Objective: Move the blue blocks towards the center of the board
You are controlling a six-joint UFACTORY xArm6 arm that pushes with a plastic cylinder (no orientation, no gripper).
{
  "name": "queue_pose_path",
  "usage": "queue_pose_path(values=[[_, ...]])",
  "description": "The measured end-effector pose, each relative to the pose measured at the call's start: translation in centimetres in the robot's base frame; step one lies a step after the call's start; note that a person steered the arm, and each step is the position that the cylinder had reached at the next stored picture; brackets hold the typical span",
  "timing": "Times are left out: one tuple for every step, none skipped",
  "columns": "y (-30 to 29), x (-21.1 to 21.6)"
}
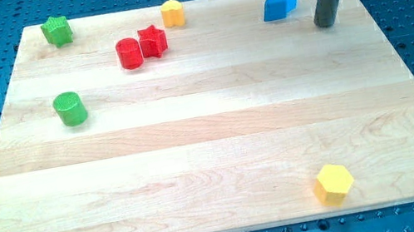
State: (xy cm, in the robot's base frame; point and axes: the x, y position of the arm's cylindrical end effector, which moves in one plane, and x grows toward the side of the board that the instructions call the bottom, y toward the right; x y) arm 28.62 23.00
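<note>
Wooden board (196, 151), blue block (280, 2) just left of my tip (327, 24)

My tip (327, 24) just right of the blue block (280, 2).

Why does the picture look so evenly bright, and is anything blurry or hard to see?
Camera view: soft overhead light, only faint shadows beside the blue block and under my tip, which stands just to that block's right. No strong glare on the wooden board. Blocks look sharp; the rod's top is cut off by the frame.
</note>
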Motion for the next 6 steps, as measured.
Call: queue_pose_path(values=[[0.0,-4.7],[-0.8,-7.5],[-4.4,-7.0],[-8.0,-4.4],[-10.5,-0.2],[-16.7,3.3]])
